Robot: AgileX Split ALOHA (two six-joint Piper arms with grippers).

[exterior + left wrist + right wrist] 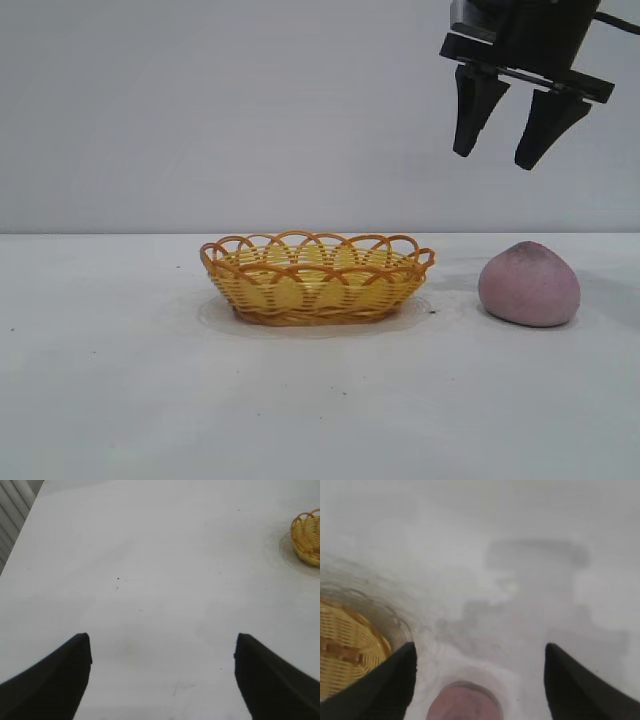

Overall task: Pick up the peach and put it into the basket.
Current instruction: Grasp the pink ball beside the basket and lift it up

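Table: white tabletop (120, 400) fills the foreground of the exterior view, bare apart from faint scuffs and a few dark specks.
Left gripper: left gripper (162, 675) appears only in its own wrist view, its two dark fingers spread wide with nothing between them, hovering over bare table; the arm looks parked, with the basket far off at the edge of that view.
Basket: oval wicker basket (316, 280) sits near the middle of the table, yellow weave with an orange looped rim; nothing shows inside it.
Peach: dusty pink peach (529, 285) rests on the table to the right of the basket, near it but not touching, pointed top up.
Right gripper: right gripper (505, 130) hangs high above the table, above and a little left of the peach, well clear of it, fingers apart and pointing steeply down, holding nothing. Its wrist view shows the peach (465, 702) low between the two fingers and the basket (345, 650) off to one side.
Step in hand: the approach, by my reading; the peach is not yet grasped and nothing has been carried.
Next move: likely a descent that brings the spread fingers to either side of the peach, with a small shift right to centre over it, then closing at its widest part. The round matte fruit may roll if one finger touches first.
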